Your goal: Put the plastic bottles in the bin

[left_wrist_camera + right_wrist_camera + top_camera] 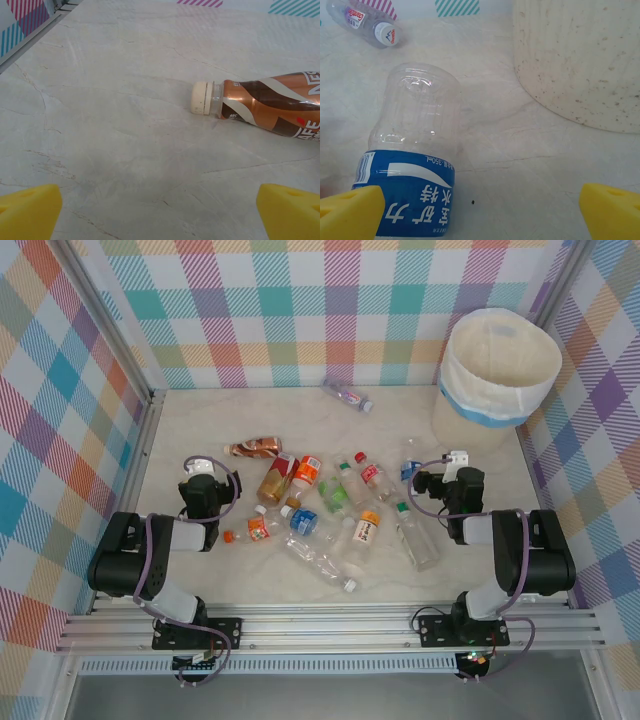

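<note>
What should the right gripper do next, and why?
Probably slide a little to its left. The open right gripper is down low, but the clear plastic bottle with the blue label lies off-centre, overlapping one yellow finger rather than sitting between both, so closing now would likely miss it.

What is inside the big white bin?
Looking from above, the large round cream-white bin shows its pale inner wall, with nothing lying in it that I can see. Its near wall covers part of the bottom, so something small could hide there.
</note>
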